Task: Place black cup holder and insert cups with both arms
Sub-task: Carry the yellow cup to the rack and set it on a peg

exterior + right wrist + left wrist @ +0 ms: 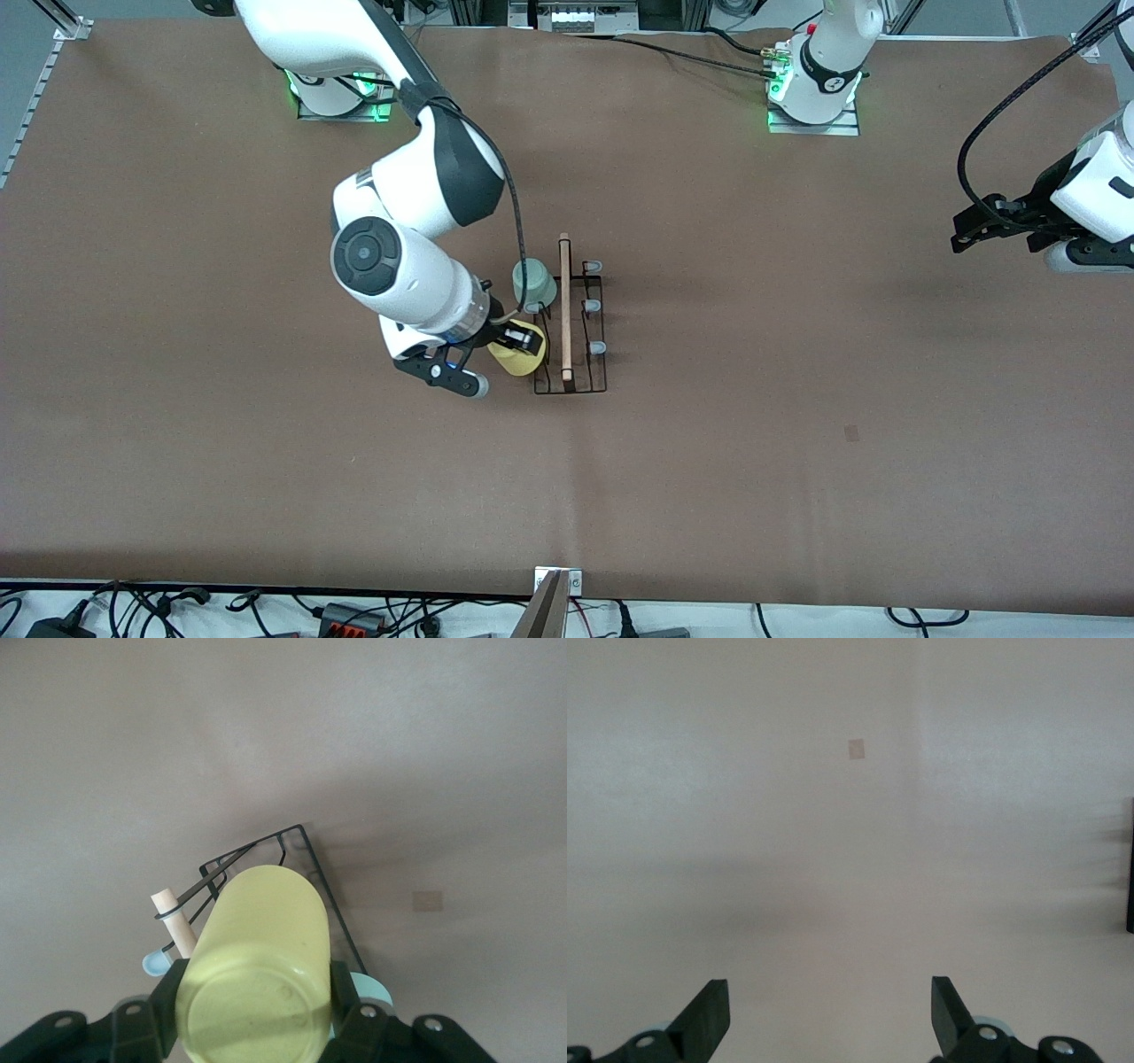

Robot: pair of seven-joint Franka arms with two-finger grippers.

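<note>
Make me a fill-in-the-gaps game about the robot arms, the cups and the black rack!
1. The right gripper is shut on the ____ cup.
2. The mint green cup sits upside down on the black cup holder, beside its ____ handle.
3. The left gripper, waiting over the bare table, has its fingers ____.

Missing words: yellow; wooden; open

Two glossy white jointed arms (407, 257) with black joint bands carry black two-finger grippers (523, 341). Black cables (514, 204) trail along them; green lights glow at both bases, upper frame.
</note>
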